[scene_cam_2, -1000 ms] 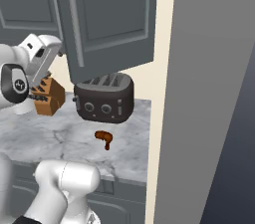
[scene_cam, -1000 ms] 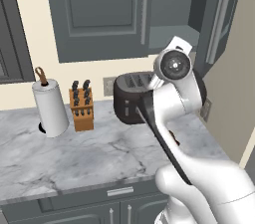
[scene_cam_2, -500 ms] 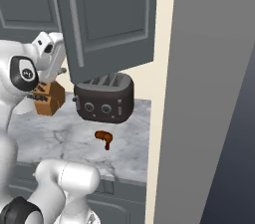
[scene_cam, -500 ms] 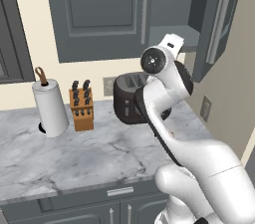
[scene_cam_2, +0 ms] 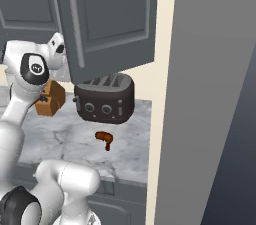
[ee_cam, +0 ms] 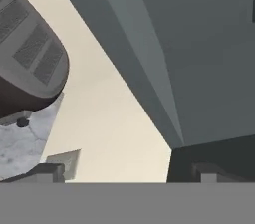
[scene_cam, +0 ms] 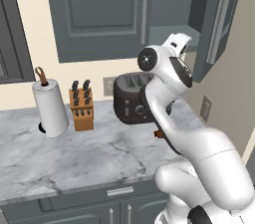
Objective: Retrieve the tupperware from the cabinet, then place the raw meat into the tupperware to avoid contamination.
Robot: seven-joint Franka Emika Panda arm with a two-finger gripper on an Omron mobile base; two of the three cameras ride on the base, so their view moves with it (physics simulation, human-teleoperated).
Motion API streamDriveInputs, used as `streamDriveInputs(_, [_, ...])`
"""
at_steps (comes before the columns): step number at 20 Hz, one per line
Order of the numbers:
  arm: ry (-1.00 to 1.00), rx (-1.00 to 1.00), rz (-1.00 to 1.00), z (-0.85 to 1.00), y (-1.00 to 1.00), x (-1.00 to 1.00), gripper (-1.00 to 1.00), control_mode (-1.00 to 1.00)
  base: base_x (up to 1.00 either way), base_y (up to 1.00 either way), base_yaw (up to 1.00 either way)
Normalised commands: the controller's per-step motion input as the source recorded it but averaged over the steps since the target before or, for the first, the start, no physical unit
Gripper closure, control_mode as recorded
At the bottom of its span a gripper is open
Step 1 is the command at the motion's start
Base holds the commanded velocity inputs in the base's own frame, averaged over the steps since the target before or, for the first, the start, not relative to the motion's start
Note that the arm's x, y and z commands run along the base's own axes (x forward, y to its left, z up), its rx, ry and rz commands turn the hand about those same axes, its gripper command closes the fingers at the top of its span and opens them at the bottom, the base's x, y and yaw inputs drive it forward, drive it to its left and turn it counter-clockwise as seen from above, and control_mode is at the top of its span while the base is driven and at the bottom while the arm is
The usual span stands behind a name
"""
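The raw meat (scene_cam_2: 104, 140), a small reddish-brown drumstick shape, is seen lying on the marbled grey worktop (scene_cam: 74, 158) near its right front edge, just in front of the toaster (scene_cam_2: 104, 100). The toaster, a glossy black rounded body with slotted top and front knobs, is set toward the worktop's back right. Above it, the cabinet (scene_cam: 107, 11) is shown in matte dark grey with panelled doors and silver bar handles; its right door (scene_cam: 224, 19) is swung open, exposing a grey shelf. The tupperware cannot be made out inside. The hand (scene_cam: 180, 43) is raised before the opening; whether it is released or clenched cannot be told.
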Motion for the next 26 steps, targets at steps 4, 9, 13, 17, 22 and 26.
streamDriveInputs(4, [0.00,0.00,-0.10,0.00,-0.65,-0.06,-1.00,-1.00,0.00,0.00,0.00])
streamDriveInputs(9, [0.00,0.00,-0.08,0.00,-0.73,-0.14,-1.00,-1.00,0.00,0.00,0.00])
streamDriveInputs(13, [0.00,0.00,-0.06,0.00,-0.77,-0.13,-1.00,-1.00,0.00,0.00,0.00])
streamDriveInputs(17, [0.00,0.01,-0.06,0.00,-0.76,-0.08,-1.00,-1.00,0.00,0.00,0.00])
streamDriveInputs(22, [-0.02,0.00,-0.05,-0.03,-0.61,0.00,-1.00,-1.00,0.00,0.00,0.00])
streamDriveInputs(26, [-0.02,0.00,-0.01,-0.08,-0.53,0.12,-1.00,-1.00,0.00,0.00,0.00])
